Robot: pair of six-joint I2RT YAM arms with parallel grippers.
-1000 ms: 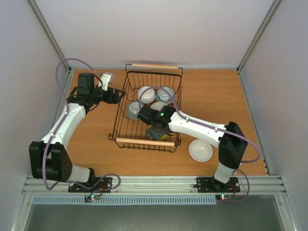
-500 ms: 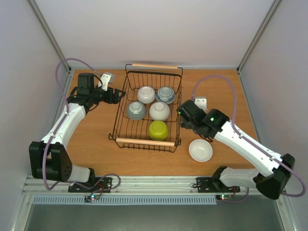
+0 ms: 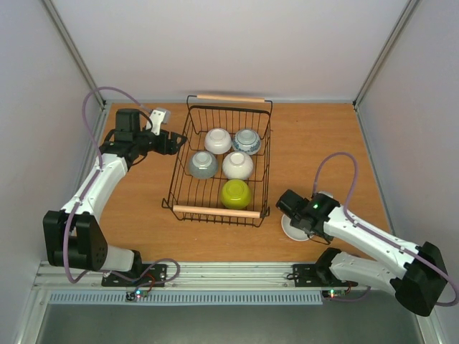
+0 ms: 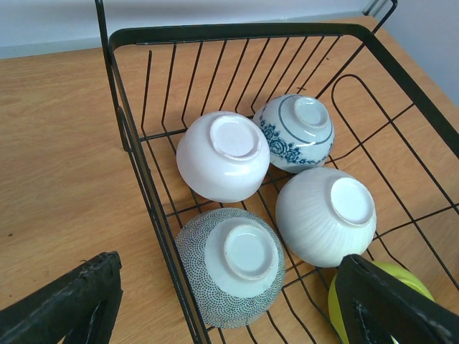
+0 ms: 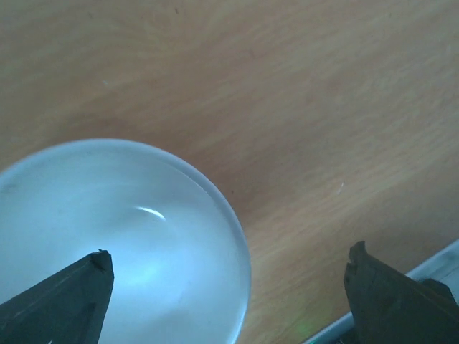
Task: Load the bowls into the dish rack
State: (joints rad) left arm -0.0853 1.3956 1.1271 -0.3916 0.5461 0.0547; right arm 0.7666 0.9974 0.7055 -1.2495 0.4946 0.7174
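The black wire dish rack [image 3: 179,188] holds five upturned bowls: white [image 3: 218,140], blue-patterned [image 3: 246,140], grey [image 3: 203,165], white [image 3: 237,165] and yellow-green [image 3: 236,193]. A sixth bowl [image 3: 290,231], white inside and upright, sits on the table right of the rack. No orange bowl shows. My right gripper [image 3: 296,219] is open low over this bowl [image 5: 107,244], one finger [image 5: 64,301] above its inside, the other [image 5: 394,301] outside its rim. My left gripper [image 3: 172,142] is open and empty beside the rack's left wall, level with the far white bowl.
The rack has wooden handles at its far end [image 3: 231,98] and near end [image 3: 215,211]. The table's near edge rail [image 5: 437,258] lies close to the right gripper. Grey walls stand left and right of the wooden table [image 3: 323,136].
My right arm left the yellow-green bowl in the rack, swung out to the right and came down over the bowl on the table. The left arm has not moved.
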